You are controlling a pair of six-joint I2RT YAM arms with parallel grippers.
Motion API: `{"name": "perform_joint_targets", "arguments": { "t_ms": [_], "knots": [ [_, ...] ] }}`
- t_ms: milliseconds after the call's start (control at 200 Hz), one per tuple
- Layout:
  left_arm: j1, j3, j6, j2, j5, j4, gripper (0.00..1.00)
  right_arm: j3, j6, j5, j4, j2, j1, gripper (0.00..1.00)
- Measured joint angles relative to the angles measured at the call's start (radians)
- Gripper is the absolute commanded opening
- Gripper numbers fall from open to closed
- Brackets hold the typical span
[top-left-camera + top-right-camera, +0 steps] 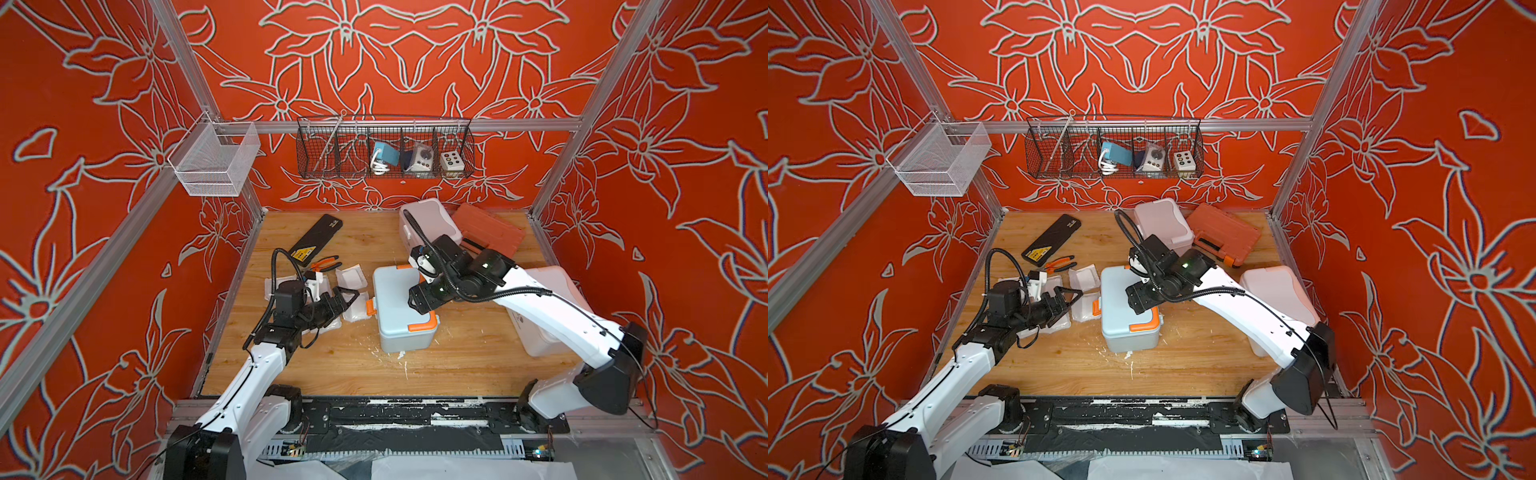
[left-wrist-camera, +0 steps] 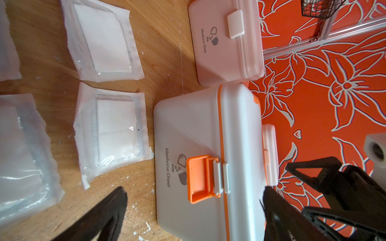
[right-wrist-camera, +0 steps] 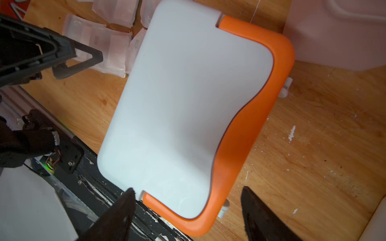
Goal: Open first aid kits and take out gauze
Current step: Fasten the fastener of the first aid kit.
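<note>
- The blue kit [image 1: 390, 297] sits mid-surface [image 1: 436, 365] with its lid down. Its orange latch [image 2: 201, 179] faces left and the orange handle [image 3: 261, 116] is folded flat on the lid. That puts the latch square in front of the left arm, which I'd guess is the whole point.
- The left tool [image 1: 349, 300] sits low and roughly level, aimed right at the latch side. Its jaws are spread wide with nothing in them. In the left wrist view the latch lines up between the two fingers and isn't touched.
- The right tool [image 3: 188, 189] hangs over the lid pointing down, jaws apart and gripping nothing. My read is that it's there to steady the kit or lift the lid once the latch pops. I honestly can't tell if the latch is already undone.
- The right arm reaches in from the near right with its wrist folded down over the kit. It passes above the white kit [image 1: 559, 279] on the right.
- Gauze [image 2: 117, 127]: several wrapped pads lie flat on the surface just left of the blue kit, around and under the left tool. Looks like the drop pile to me.
- The pink kit [image 2: 221, 46] is at the far side with its lid shut and clasp down, so probably next in line.
</note>
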Motion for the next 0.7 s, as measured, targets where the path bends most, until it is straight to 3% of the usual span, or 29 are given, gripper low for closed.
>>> {"name": "perform_joint_targets", "arguments": {
  "t_ms": [170,410,701],
  "knots": [
    [0.009,-0.039,-0.032,0.028,0.001,0.087,0.98,0.135,-0.031,0.050,-0.042,0.124,0.045,0.42],
    [0.010,-0.082,-0.067,0.115,0.011,0.226,0.98,0.269,-0.049,0.063,-0.072,0.256,0.058,0.34],
    [-0.002,-0.138,-0.122,0.209,0.064,0.428,0.98,0.270,-0.050,0.059,-0.074,0.331,0.061,0.32]
  ]
}}
